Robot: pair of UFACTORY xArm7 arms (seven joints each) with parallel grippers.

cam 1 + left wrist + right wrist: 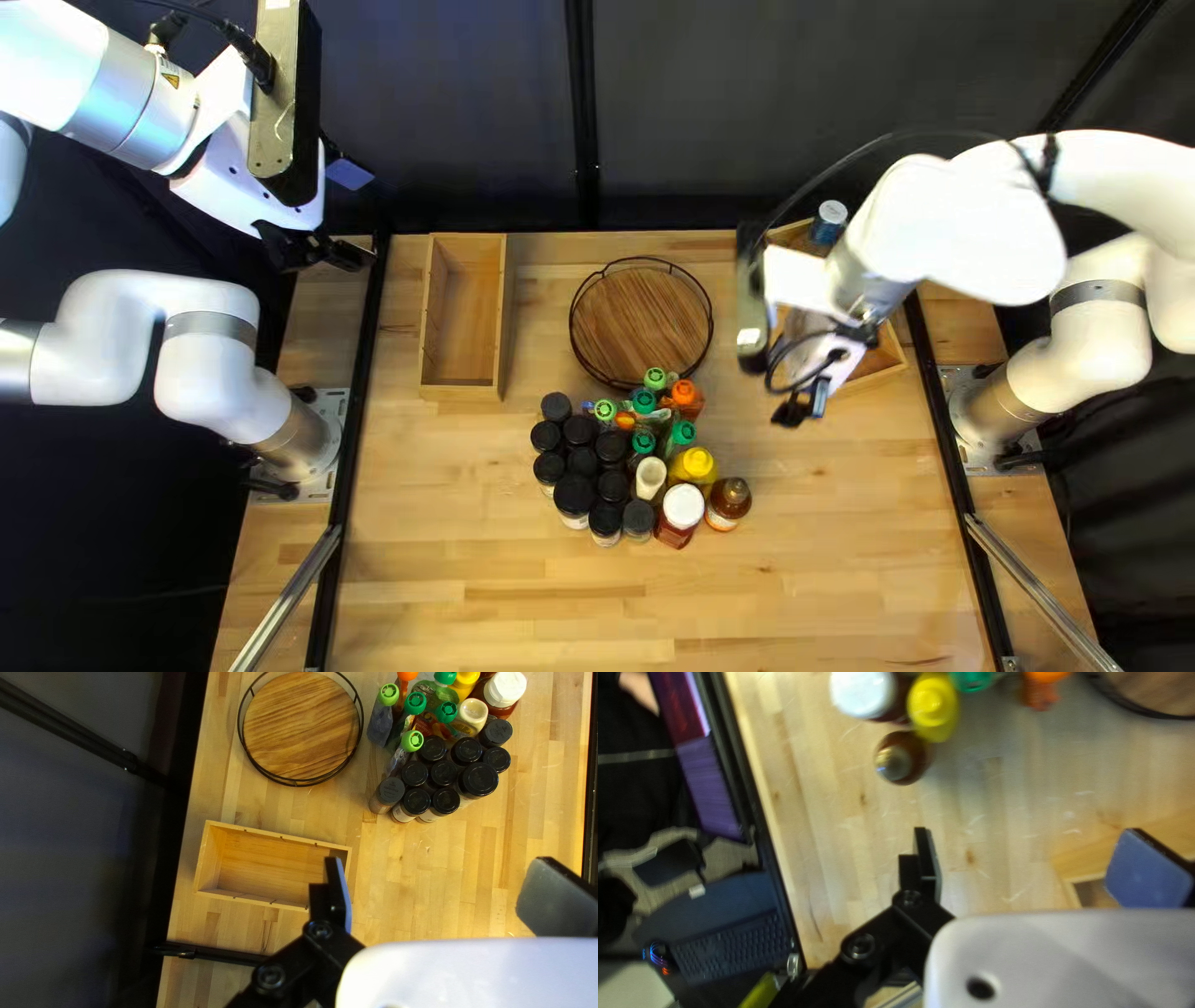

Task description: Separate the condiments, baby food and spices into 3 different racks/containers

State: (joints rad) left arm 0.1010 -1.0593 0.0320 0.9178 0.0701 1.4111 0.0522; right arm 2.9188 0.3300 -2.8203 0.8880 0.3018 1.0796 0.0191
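Left gripper [354, 214] wide, nothing between its fingers; right gripper [807, 405] likewise wide and unloaded. Black-lidded jars [575, 494] and colour-capped bottles [695, 467] stand grouped on the table [523, 610], on the near side of the round rack [641, 324]. One blue can [829, 222] is at the far end of the right-hand wooden box [886, 359]; the left-hand wooden box [467, 392] holds nothing.

Dark curtain [797, 100] behind wooden table [809, 573]
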